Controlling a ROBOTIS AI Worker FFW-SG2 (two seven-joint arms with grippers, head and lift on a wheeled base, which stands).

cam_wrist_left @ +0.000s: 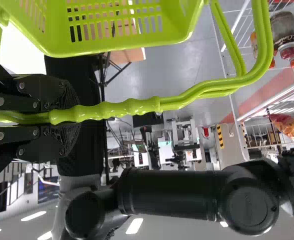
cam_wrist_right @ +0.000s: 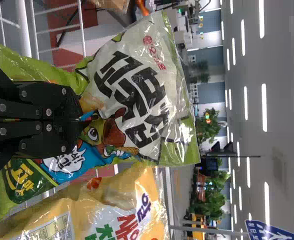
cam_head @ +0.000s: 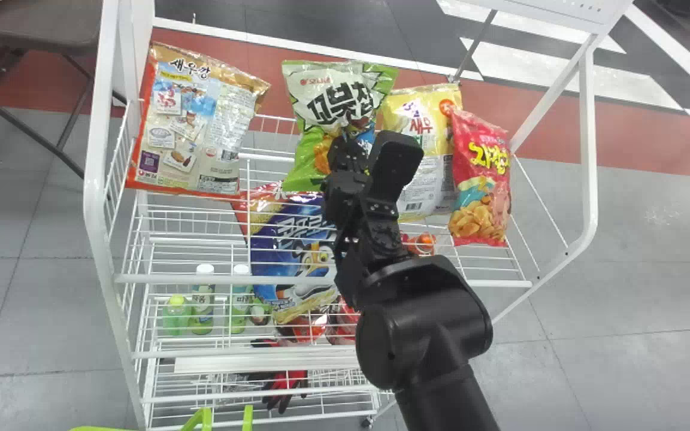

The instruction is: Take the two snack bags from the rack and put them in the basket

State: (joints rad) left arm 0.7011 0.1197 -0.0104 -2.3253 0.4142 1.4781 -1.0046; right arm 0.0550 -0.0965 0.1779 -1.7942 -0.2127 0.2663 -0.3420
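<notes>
My right gripper [cam_head: 345, 157] is over the green and white snack bag [cam_head: 336, 96] at the rack's upper shelf. In the right wrist view the right gripper [cam_wrist_right: 79, 119] is pinched shut on the front of that bag [cam_wrist_right: 132, 85], whose film puckers at the fingertips. My left gripper [cam_wrist_left: 69, 117] is closed around the handle [cam_wrist_left: 137, 105] of the lime-green basket [cam_wrist_left: 122, 44]. A bit of the basket's green handle [cam_head: 202, 418] shows at the head view's bottom edge.
On the white rack [cam_head: 98, 197], an orange-edged bag [cam_head: 192, 126] lies left, a yellow bag [cam_head: 423, 120] and a pink-red bag [cam_head: 481, 179] right of the green one. Lower down are a blue bag [cam_head: 291, 251] and bottles [cam_head: 203, 299].
</notes>
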